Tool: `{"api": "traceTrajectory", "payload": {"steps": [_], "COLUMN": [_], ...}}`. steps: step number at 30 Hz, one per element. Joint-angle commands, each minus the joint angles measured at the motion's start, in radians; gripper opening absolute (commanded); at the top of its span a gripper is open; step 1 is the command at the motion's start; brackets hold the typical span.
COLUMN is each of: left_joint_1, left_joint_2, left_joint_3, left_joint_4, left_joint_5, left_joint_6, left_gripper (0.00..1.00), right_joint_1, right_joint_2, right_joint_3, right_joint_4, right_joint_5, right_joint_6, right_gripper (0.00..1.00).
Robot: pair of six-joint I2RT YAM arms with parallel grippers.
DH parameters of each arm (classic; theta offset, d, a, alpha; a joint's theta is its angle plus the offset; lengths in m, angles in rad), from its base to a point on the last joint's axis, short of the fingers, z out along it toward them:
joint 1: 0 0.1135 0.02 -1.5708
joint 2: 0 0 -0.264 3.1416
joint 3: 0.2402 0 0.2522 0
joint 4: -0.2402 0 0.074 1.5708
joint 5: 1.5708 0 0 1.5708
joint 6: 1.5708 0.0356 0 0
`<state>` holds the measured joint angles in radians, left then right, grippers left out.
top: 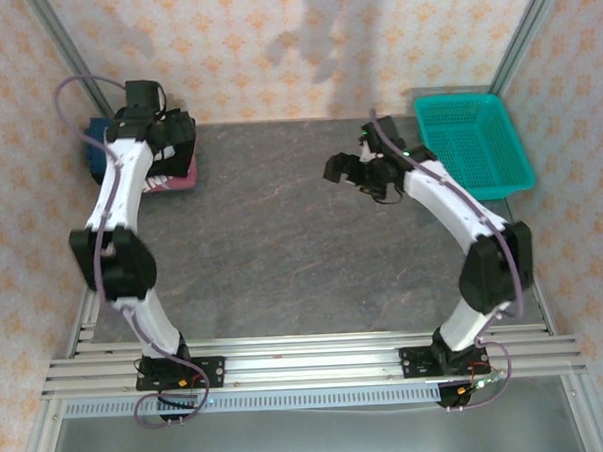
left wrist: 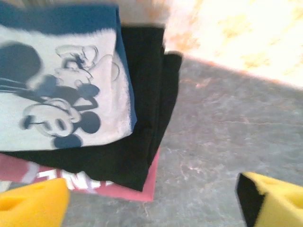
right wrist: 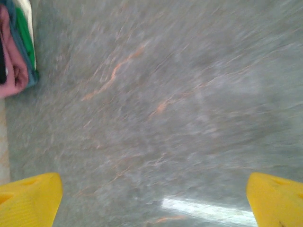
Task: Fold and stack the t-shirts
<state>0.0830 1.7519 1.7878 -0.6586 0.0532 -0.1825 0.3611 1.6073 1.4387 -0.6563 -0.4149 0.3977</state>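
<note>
The t-shirts lie folded in one stack at the far left of the table. A navy tee (left wrist: 57,85) with white cartoon print is on top. Under it is a black tee (left wrist: 147,118), and a pink tee (left wrist: 144,189) with white letters lies below that, with more shirts under it. In the top view the pink edge (top: 182,181) and a navy corner (top: 97,135) stick out from under my left gripper (top: 173,152). The left gripper (left wrist: 151,208) hovers over the stack's near corner, open, with part of the stack and bare table in view between its yellow fingertips (left wrist: 33,205). My right gripper (top: 337,169) hangs open over mid-table, and the right gripper (right wrist: 151,203) holds nothing.
A teal plastic basket (top: 473,143) stands at the far right against the back wall. The grey stone-patterned tabletop (top: 272,247) stretches between the two arms. The patterned walls close in the back and both sides.
</note>
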Motion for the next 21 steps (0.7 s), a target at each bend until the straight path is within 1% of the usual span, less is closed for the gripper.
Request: {"api": "traceTrajectory", "payload": {"steps": [1,4,6,7,9,12,13,15,16,17,19,20,21], "left_joint_1": [-0.033,-0.037,-0.037,-0.037,-0.037,-0.037,-0.038,-0.039,-0.04,-0.039,-0.04,-0.04,-0.04], "left_joint_2": [-0.278,-0.471,-0.559,-0.579,-0.598,-0.599,-0.595,-0.589,-0.584,-0.575,-0.539,-0.506,-0.48], "left_joint_3": [-0.251,-0.539,-0.726,-0.803,-0.951,-1.116,-1.158,-1.268,-1.311,-1.353,-1.408,-1.436,-1.44], "left_joint_4": [0.11,0.205,0.29,0.334,0.467,0.669,0.73,0.906,0.977,1.054,1.17,1.257,1.299], "left_joint_5": [-0.039,-0.1,-0.161,-0.186,-0.213,-0.192,-0.199,-0.211,-0.217,-0.223,-0.219,-0.227,-0.224], "left_joint_6": [-0.044,-0.052,-0.026,-0.019,0.006,-0.002,-0.003,0.004,0.005,0.01,0.016,0.01,0.014], "left_gripper": [1.0,1.0,1.0,1.0,1.0,1.0,1.0,1.0,1.0,1.0,1.0,1.0,1.0], "right_joint_1": [-0.053,-0.116,-0.204,-0.246,-0.305,-0.314,-0.314,-0.315,-0.318,-0.318,-0.318,-0.318,-0.318], "right_joint_2": [-0.178,-0.334,-0.417,-0.458,-0.508,-0.521,-0.516,-0.484,-0.463,-0.446,-0.402,-0.368,-0.329], "right_joint_3": [-0.134,-0.349,-0.527,-0.595,-0.755,-0.928,-0.975,-1.074,-1.094,-1.077,-1.112,-1.131,-1.132], "right_joint_4": [0.018,0.106,0.219,0.268,0.437,0.69,0.773,0.998,1.073,1.073,1.241,1.336,1.405], "right_joint_5": [0.215,0.412,0.508,0.549,0.633,0.737,0.756,0.769,0.752,0.732,0.678,0.633,0.603], "right_joint_6": [-0.099,-0.129,-0.135,-0.131,-0.148,-0.233,-0.265,-0.319,-0.334,-0.347,-0.372,-0.392,-0.408], "right_gripper": [0.99,0.99,0.99,0.99,0.99,0.99,0.99,0.99,0.99,0.99,0.99,0.99,0.99]}}
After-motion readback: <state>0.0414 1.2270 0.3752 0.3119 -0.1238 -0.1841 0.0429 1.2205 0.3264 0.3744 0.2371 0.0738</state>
